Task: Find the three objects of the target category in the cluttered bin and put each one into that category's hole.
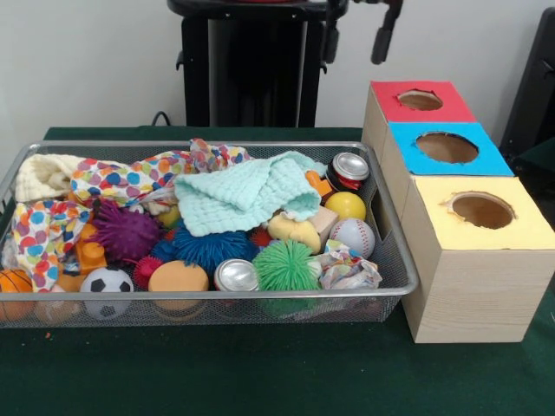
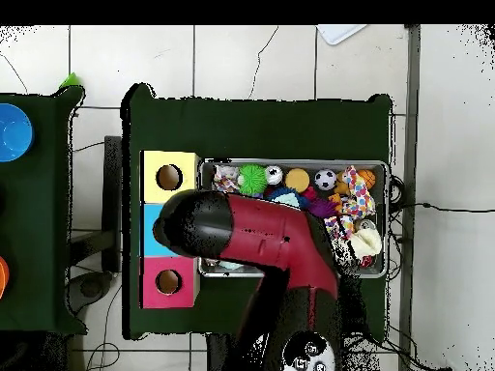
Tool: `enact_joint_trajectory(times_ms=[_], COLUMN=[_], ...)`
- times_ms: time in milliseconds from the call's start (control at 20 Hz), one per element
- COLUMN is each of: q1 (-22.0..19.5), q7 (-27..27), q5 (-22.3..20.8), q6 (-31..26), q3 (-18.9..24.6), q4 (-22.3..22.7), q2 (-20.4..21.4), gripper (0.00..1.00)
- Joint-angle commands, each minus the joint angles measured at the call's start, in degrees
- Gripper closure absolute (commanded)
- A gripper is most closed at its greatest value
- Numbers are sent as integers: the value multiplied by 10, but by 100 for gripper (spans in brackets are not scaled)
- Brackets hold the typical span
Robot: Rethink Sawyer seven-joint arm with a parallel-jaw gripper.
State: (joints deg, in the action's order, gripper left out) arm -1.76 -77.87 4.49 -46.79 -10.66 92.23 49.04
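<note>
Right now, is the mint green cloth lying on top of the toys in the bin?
Yes, the mint green cloth is spread over the toys inside the wire bin.

The cluttered bin (image 1: 208,295) is a wide, shallow tray of silver wire mesh with a metal rim. It stands flat on the bench (image 1: 260,373), heaped full, well below the hand (image 1: 382,39) and off to one side of it. The hole (image 1: 447,147) is round and dark. It opens upward in the blue-topped box (image 1: 408,158), nearer the hand, just beside the bin.

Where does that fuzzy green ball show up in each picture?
Front view: the green spiky ball sits against the bin's near rim, right of centre.
Overhead view: it lies in the bin's top-left part.
Shared landmark: the yellow-topped box, the box nearest it in both.
</note>
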Motion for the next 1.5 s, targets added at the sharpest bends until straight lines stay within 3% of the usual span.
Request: enact_joint_trajectory(times_ms=[50,350,950,1200,1500], q1=[-58,-120,-221,-254,-264], q7=[57,88,105,89,35], q5=[-38,-67,-172,-214,-253], q6=[-10,51,130,162,191], q3=[65,96,148,169,162], q4=[11,38,83,102,110], q2=[2,-5,-24,-30,-40], gripper=[0,0,0,0,0])
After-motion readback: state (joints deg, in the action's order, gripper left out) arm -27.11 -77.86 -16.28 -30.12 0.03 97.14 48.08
